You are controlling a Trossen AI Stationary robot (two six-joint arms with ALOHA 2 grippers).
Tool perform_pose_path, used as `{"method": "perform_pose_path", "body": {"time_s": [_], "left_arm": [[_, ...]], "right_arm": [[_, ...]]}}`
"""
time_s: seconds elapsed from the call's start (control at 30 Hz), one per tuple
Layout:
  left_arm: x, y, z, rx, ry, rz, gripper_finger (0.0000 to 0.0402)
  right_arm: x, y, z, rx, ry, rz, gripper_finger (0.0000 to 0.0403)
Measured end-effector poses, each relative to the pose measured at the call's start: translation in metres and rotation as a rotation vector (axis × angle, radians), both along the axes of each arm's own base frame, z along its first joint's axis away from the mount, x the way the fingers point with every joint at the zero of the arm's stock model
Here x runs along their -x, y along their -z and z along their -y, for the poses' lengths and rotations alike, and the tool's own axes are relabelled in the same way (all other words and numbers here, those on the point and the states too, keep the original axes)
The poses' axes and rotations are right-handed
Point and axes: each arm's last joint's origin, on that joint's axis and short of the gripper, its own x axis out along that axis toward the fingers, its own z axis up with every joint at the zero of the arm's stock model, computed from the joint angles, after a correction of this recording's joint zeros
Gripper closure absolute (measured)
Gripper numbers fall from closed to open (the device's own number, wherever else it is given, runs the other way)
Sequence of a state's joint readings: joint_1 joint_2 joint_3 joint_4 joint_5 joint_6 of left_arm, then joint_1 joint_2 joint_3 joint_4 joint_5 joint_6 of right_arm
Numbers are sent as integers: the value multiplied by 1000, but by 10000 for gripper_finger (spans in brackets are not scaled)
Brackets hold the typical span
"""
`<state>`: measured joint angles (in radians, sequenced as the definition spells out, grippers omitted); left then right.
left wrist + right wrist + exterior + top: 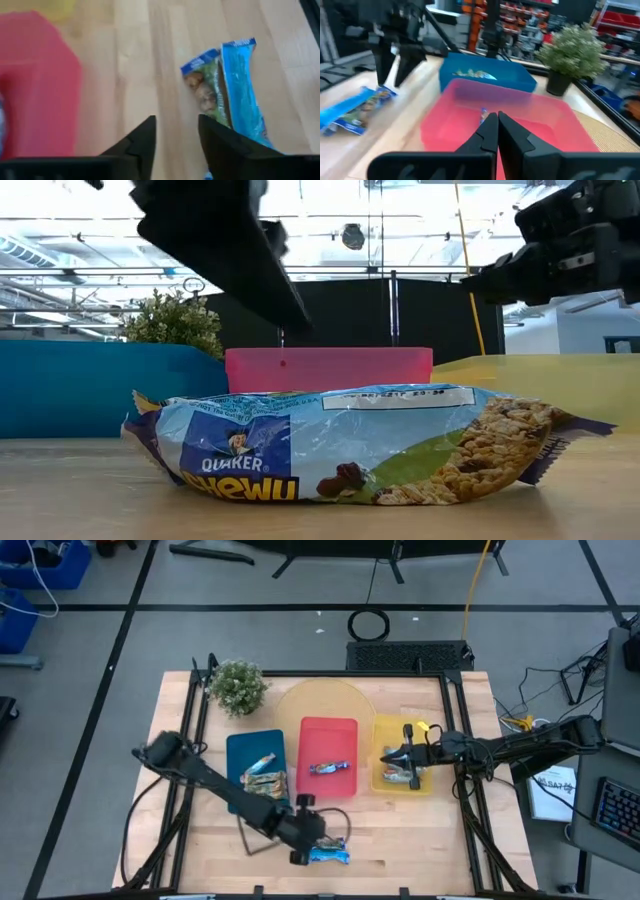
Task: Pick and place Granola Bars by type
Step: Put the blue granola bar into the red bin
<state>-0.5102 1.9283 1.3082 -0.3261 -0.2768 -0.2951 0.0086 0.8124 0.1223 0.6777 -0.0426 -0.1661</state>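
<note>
Blue- and green-wrapped shiny granola bars (329, 856) are being lined up by the left gripper (303, 843), fingers parted, nothing held.
Best approached w/ jaws centred across one bar; right gripper (398, 757), pinched empty, is parked over the yellow plastic tray (385, 730).

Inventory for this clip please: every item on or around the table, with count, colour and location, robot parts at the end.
Loose bars: two, one bright blue, one green and brown with dark blue ends, side by side on bare wood at the table's front, by the left gripper.
Bars in blue tray: a small pile, tan-gold, exact count unclear.
Bar in red tray: one, blue.
Bars in yellow tray: at least one, partly hidden by the right gripper.
Blue tray: one, left of the row.
Red tray: one, middle.
Yellow tray: one, right.
Plant: one, green, back left corner.
Round mat: one, pale yellow, behind the trays.
Left gripper: open, above the wood beside the loose bars.
Right gripper: shut, over the yellow tray.
</note>
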Motion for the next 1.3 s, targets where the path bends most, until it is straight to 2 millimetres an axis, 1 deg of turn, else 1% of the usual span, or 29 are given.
{"method": "perform_pose_path", "body": {"time_s": [0.1,0.17,0.27,0.37,0.47,0.57,0.7,0.8,0.97,1.1,1.2,1.3], "left_arm": [[-14,2,11,15,35,-88,208],[-18,2,18,32,64,-138,182],[-22,-3,26,74,99,-135,154],[-20,4,28,54,82,-153,142],[-19,14,21,17,23,-200,144],[-24,23,15,27,-20,-221,154],[-29,39,9,39,-25,-269,168],[-34,44,5,66,-15,-284,178],[-36,44,0,73,5,-298,201],[-35,44,1,62,67,-302,248],[-34,43,7,28,148,-278,299],[-31,35,12,9,222,-257,349]], "right_arm": [[0,-1,0,-1,-14,8,402],[0,-1,0,-1,-13,12,402],[0,-2,0,-2,-13,25,402],[0,-5,0,-2,-13,52,402],[0,-6,0,1,-13,57,402],[0,-4,0,1,-12,44,402],[0,-4,0,1,-12,37,402],[0,-4,0,1,-12,38,402],[0,-4,0,1,-12,37,402],[0,-4,0,1,-12,38,402],[0,-4,0,1,-12,37,402],[0,-3,0,0,-12,30,402]]}}
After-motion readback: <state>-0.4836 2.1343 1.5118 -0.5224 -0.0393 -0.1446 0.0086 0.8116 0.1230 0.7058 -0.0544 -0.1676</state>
